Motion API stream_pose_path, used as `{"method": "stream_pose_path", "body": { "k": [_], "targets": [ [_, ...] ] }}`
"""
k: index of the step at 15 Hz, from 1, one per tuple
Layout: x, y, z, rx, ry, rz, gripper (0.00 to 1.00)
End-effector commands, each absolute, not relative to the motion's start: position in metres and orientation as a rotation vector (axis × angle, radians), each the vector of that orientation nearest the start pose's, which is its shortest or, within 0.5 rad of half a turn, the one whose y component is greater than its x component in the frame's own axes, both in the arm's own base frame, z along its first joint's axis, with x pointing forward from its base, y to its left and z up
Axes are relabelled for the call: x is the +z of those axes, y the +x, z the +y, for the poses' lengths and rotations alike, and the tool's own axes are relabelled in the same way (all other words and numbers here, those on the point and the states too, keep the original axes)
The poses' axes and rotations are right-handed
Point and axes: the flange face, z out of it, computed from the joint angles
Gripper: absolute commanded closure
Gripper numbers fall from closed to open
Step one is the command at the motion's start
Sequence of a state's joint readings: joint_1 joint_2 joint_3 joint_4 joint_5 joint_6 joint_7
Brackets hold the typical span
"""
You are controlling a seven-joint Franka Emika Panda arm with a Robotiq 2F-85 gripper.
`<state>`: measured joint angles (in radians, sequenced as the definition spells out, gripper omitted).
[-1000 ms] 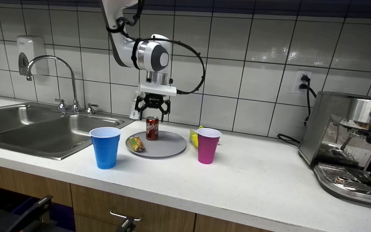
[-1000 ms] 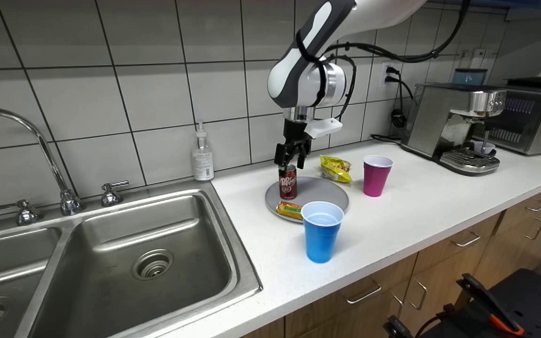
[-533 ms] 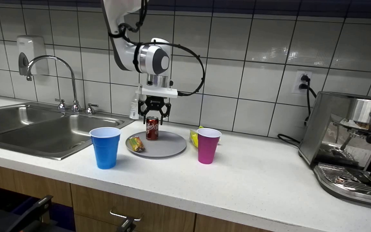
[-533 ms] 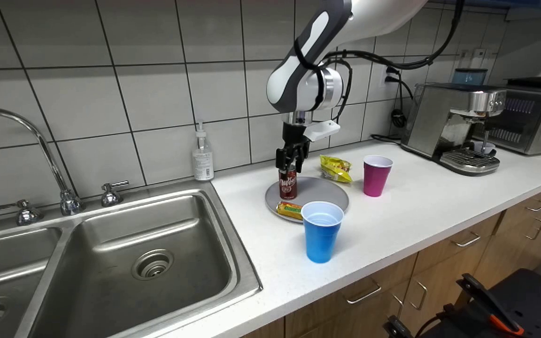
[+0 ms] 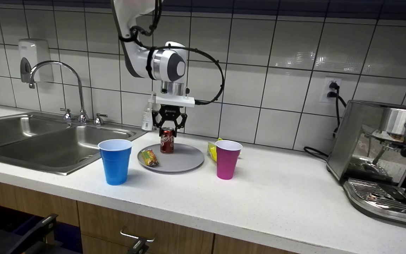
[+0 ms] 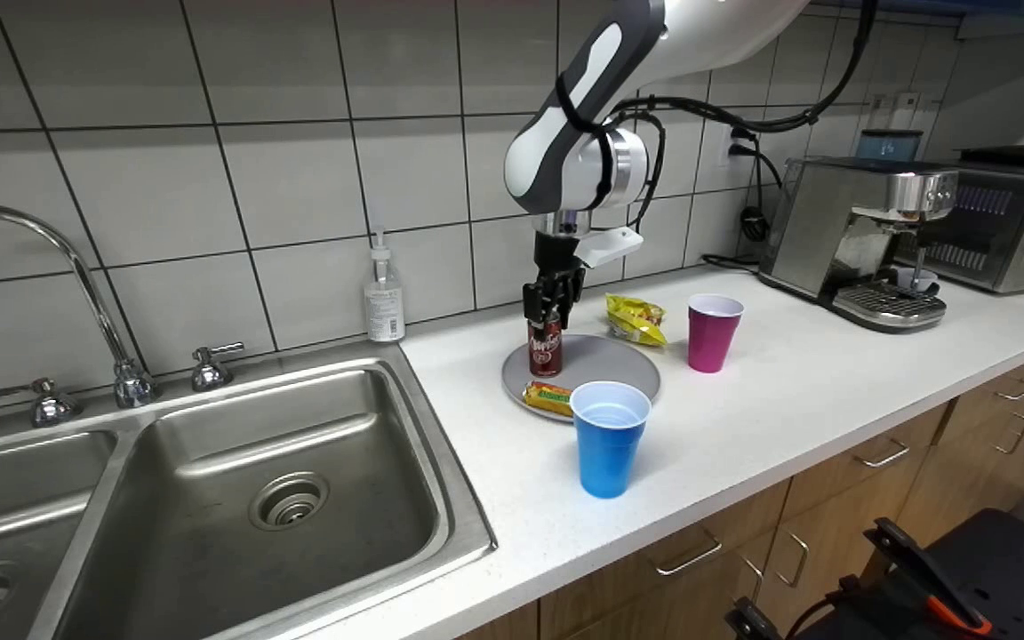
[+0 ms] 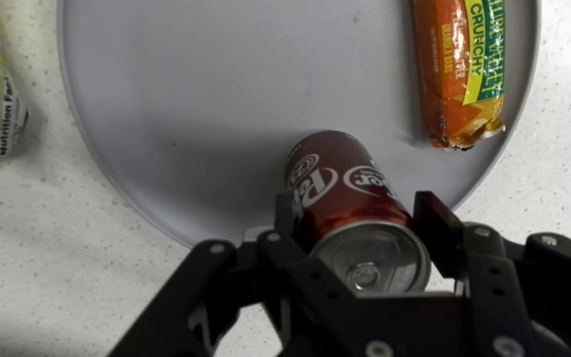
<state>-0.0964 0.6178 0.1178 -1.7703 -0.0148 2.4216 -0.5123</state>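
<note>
Though we judge the grip made, with our black two-fingered gripper (image 5: pixel 168 133) clamped on the upper sides of the red metal soda can (image 5: pixel 167 144), it stands upright on the round grey plate (image 5: pixel 187 158), unlifted.

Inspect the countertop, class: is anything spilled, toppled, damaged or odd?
Nothing stands out: the Dr Pepper can, blue plastic cup and magenta plastic cup stand upright, the Nature Valley granola bar lies on the gray plate, and no spill shows.
</note>
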Motion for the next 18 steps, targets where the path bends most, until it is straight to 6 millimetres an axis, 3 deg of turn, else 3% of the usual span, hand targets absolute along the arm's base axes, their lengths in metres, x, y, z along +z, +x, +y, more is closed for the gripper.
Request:
{"method": "stream_pose_path", "body": {
  "k": [1,10,18],
  "targets": [
    [0.225,0.670,0.009,-0.066,-2.998,-0.818,0.62],
    [0.240,0.674,0.027,-0.093,-2.973,-0.844,0.62],
    [0.254,0.692,0.061,-0.142,-2.960,-0.891,0.62]
  ]
}}
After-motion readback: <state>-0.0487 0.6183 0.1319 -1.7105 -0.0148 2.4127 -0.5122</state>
